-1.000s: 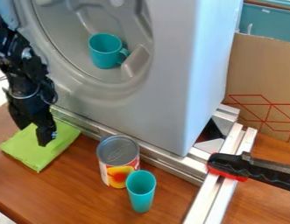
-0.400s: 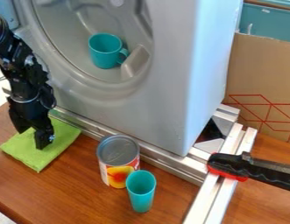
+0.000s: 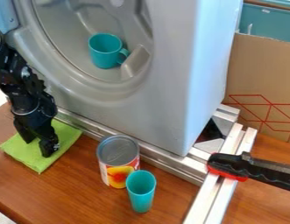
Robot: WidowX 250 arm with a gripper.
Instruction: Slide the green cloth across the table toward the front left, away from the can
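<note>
**Brown wooden bench [image 3: 76, 186]: black two-finger claw [image 3: 37, 148] now lower over the flat, lime-green cloth [image 3: 21, 153]**

Over the last second the claw has come down and a little toward the bench's near edge, and the gap between its fingers looks slightly narrower. It remains partly open, with green cloth visible between the fingers; nothing is clearly in its hold. Whether the tips touch the fabric, I cannot tell. The cloth lies spread beneath the claw, in nearly the same place as before. That leaves the claw well placed over the fabric, in my judgement, but a grip is not yet evident.

Just behind the claw runs a silver metal rail [image 3: 161, 161], under a large grey appliance body [image 3: 153, 116] with a rounded recess. Up and to the camera's right of the claw, a teal plastic mug [image 3: 104, 51] sits in that recess. Farther right of the claw on the bench stand a metal can with a fruit-coloured label [image 3: 117, 162] and, nearer the camera, a tall teal tumbler [image 3: 141, 190]. Farthest out are a black-and-red clamp [image 3: 233, 164] and brown cardboard [image 3: 258, 70]. These have all stayed put.
</note>
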